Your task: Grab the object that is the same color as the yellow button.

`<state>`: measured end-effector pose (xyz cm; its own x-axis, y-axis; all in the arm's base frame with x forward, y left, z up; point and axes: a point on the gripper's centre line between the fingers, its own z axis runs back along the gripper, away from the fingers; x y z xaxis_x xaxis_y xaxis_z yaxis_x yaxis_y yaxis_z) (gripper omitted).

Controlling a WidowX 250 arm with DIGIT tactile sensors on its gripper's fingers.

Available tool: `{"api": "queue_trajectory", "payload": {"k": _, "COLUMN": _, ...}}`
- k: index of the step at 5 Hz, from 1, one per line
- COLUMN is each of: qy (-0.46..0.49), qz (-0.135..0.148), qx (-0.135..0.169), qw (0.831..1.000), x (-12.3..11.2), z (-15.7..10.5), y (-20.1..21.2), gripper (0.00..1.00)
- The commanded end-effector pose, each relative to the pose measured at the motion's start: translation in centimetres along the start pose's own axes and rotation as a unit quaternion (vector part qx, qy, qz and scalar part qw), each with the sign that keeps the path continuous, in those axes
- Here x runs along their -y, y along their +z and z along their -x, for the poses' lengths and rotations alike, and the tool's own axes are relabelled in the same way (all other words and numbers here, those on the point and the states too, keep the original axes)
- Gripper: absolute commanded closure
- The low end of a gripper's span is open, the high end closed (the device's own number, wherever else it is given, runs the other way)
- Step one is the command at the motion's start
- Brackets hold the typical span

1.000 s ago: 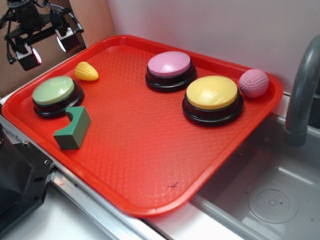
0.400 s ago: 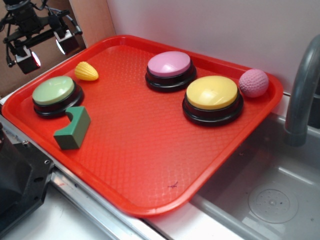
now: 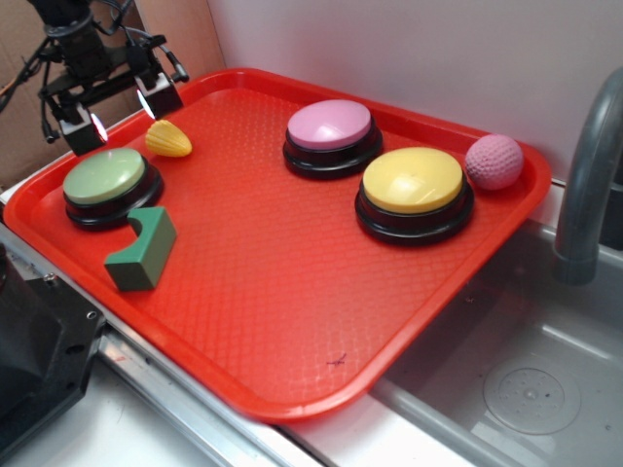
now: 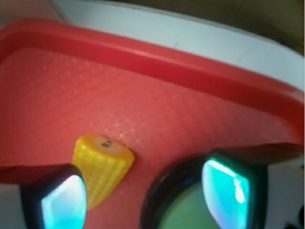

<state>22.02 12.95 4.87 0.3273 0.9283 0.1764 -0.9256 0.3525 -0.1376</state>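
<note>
The hand (image 3: 119, 107) is hovering with its fingers apart just beside the yellow corn toy (image 3: 168, 139), which is lying on the red tray (image 3: 292, 321) beyond the green button (image 3: 105, 177), apparently lining up for a grasp.

Green button (image 3: 103, 177) (close) beside corn (image 3: 168, 139)

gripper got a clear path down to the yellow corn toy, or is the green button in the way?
Probably yes. The gripper hangs open, nothing held, above and beside the corn toy, which lies free on the tray. The green button sits close, so one finger may graze it.
</note>
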Motion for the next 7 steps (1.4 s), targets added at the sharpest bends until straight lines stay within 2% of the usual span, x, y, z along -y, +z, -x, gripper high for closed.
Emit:
{"api": "queue_trajectory", "payload": {"k": 1, "qy": -0.024, "qz": -0.004, "qx": 0.006, "qw": 1.0, "x": 1.0, "z": 0.8, "y": -1.0, "gripper": 0.0}}
{"api": "queue_trajectory", "payload": {"k": 2, "qy": -0.011, "qz": -0.02, "qx": -0.006, "qw": 1.0, "x": 1.3, "z": 0.7, "y": -2.0, "gripper": 0.0}}
{"api": "queue_trajectory", "payload": {"k": 3, "qy": -0.007, "qz": -0.027, "qx": -0.004, "qw": 1.0, "x": 1.4, "z": 0.6, "y": -2.5, "gripper": 0.0}}
{"api": "queue_trajectory", "payload": {"k": 4, "qy": -0.015, "qz": -0.024, "qx": 0.005, "qw": 1.0, "x": 1.2, "z": -0.4, "y": -2.9, "gripper": 1.0}}
{"api": "queue_trajectory", "payload": {"k": 5, "qy": -0.087, "qz": 0.015, "qx": 0.033, "qw": 0.996, "x": 1.9, "z": 0.3, "y": 0.3, "gripper": 1.0}}
{"api": "queue_trajectory", "payload": {"k": 6, "qy": -0.194, "qz": 0.102, "qx": 0.016, "qw": 0.976, "x": 1.7, "z": 3.4, "y": 5.8, "gripper": 1.0}}
{"api": "queue_trajectory", "payload": {"k": 7, "qy": -0.279, "qz": 0.135, "qx": 0.017, "qw": 0.951, "x": 1.7, "z": 6.3, "y": 11.2, "gripper": 1.0}}
